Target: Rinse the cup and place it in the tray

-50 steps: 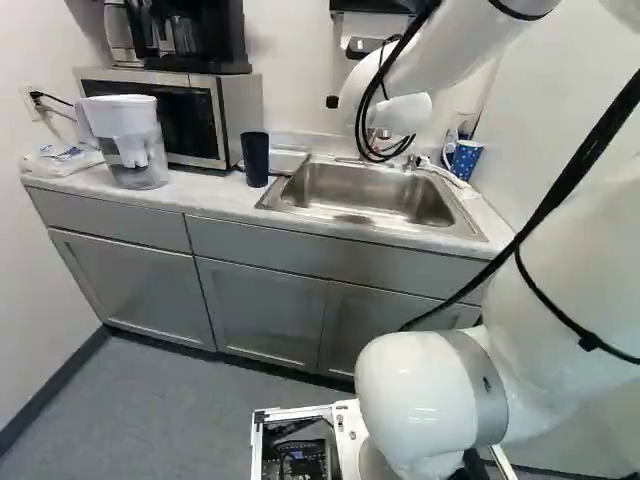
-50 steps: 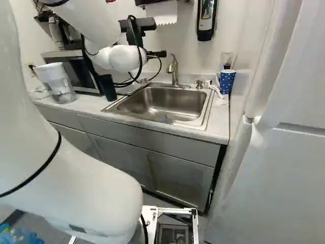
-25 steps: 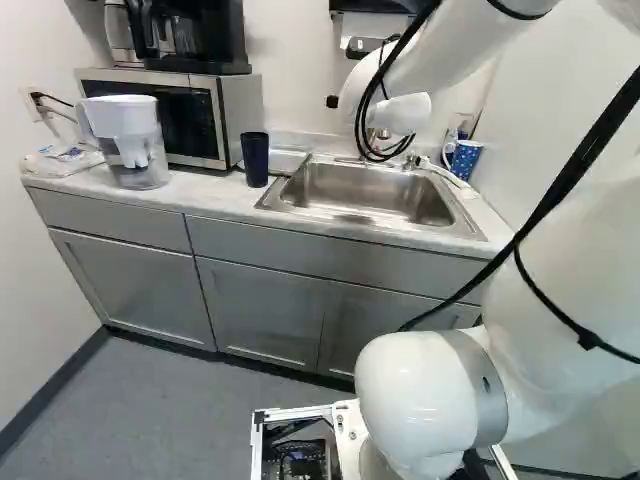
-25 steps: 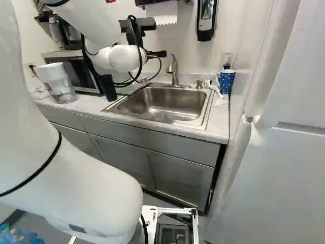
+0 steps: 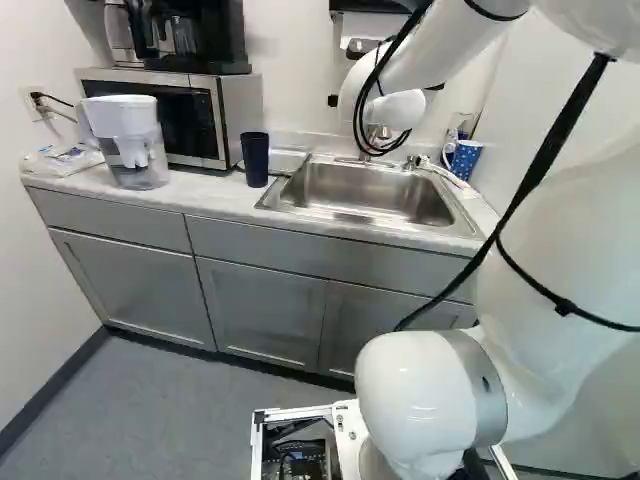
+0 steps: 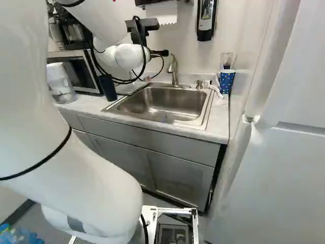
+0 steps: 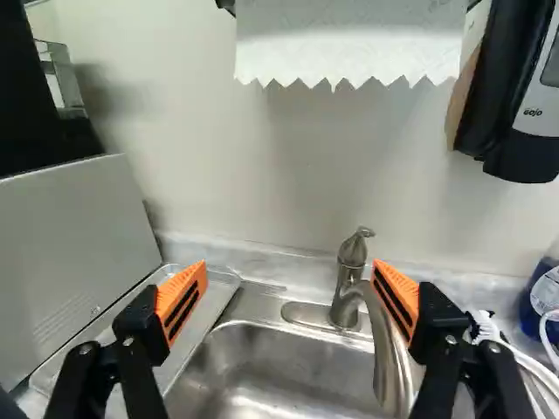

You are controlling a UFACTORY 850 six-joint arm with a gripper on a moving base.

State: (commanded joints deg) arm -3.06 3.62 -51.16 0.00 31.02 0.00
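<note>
Pale marbled bench (image 5: pixel 225 196) against a white wall, stainless-steel sink (image 6: pixel 161 104) set in. Black two-finger tool (image 6: pixel 160 53) wide open, gripping nothing, brushed-metal faucet (image 7: pixel 351 279) ahead. Dark blue tumbler (image 5: pixel 255 160) stands upright beside the shallow metal tray (image 7: pixel 208 304), white-dotted blue mug (image 6: pixel 226 82) across the sink; cannot tell which is the task's cup.

1 coffee maker (image 5: pixel 215 50) atop 1 microwave (image 5: pixel 240 108), 1 pitcher (image 5: pixel 128 120) in front; soap dispenser (image 6: pixel 205 25) on wall (image 6: pixel 188 51).
</note>
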